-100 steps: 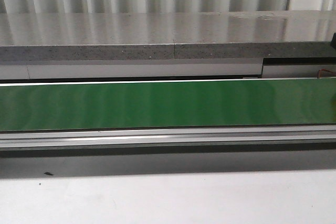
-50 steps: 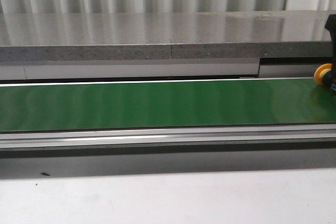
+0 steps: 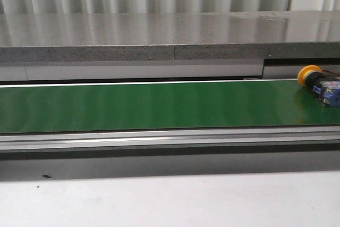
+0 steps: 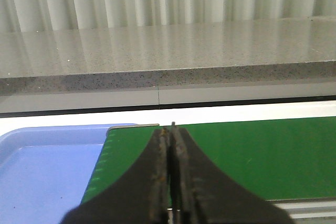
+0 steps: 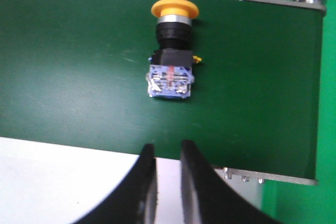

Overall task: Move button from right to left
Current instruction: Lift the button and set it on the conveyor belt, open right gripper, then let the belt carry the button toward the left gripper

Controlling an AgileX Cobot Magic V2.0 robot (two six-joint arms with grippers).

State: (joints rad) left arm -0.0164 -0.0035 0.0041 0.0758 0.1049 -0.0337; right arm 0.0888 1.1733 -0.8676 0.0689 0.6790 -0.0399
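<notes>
Right pincer (image 5: 165, 150) hangs slightly parted above the button (image 5: 171, 56), lying sideways across the green belt (image 5: 68, 61), cap away.

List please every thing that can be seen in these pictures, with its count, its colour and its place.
Button: one, yellow cap, black collar, blue block; lying on its side at the right end of the belt, not held.
Belt: one, green; running left to right across the front view.
Tray: one, light blue; beside the left end of the belt.
Counter: one, grey speckled; behind the belt.
Left gripper: one, black; shut, above the belt's left end.
Right gripper: one, black; slightly open, near the button, holding nothing.
</notes>
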